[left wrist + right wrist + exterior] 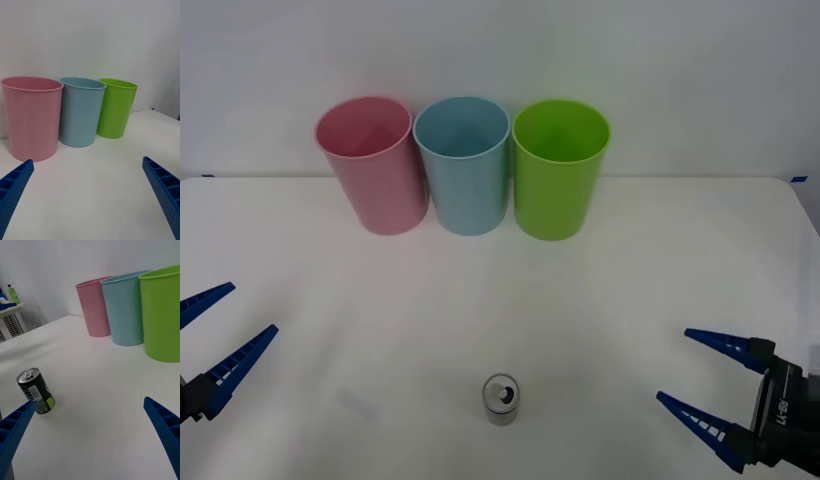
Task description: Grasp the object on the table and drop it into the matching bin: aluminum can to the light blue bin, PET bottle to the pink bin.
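Note:
A small aluminum can [501,399] [36,390] with a silver pull-tab top and a dark printed body stands upright near the front middle of the white table [630,290]. At the back stand the pink bin [372,165] [94,307] [30,116] and, beside it, the light blue bin [466,165] [124,307] [80,111]. My right gripper [696,384] [90,435] is open at the front right, well to the right of the can. Over at the front left, my left gripper [225,322] [88,191] is open and holds nothing.
A lime-green bin [559,180] [162,315] [114,108] stands right of the light blue one. The three bins form a tight row at the table's back. A shelf with a green bottle [13,294] stands off the table's left end.

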Motion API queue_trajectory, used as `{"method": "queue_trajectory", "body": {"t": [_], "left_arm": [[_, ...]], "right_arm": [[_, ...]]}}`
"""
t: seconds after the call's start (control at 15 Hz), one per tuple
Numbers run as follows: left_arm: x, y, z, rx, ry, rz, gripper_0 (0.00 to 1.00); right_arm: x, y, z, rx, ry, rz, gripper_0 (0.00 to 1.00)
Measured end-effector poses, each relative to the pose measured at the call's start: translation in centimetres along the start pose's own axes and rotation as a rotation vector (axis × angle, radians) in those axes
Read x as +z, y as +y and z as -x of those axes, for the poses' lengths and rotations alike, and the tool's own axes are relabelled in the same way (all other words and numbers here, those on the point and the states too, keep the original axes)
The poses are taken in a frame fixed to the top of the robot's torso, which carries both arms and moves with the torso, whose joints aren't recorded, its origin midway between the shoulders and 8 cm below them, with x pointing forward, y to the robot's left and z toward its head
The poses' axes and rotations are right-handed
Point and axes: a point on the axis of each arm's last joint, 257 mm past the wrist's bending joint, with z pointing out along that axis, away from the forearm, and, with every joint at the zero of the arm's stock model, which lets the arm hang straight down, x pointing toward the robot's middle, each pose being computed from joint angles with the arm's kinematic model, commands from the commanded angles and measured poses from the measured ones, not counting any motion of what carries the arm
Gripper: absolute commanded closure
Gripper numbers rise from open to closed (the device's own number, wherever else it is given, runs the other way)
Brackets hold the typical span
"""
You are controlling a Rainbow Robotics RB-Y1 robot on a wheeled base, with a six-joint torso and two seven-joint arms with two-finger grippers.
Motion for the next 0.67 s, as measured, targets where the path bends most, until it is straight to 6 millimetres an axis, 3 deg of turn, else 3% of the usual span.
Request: {"method": "queue_trajectory", "body": {"t": [0.67], "left_arm": [[0.0, 0.0, 0.0, 0.0, 0.0, 0.0, 0.0]], "right_arm": [[5.4, 4.8, -2.7, -0.035, 0.047, 0.158, 0.0]]}}
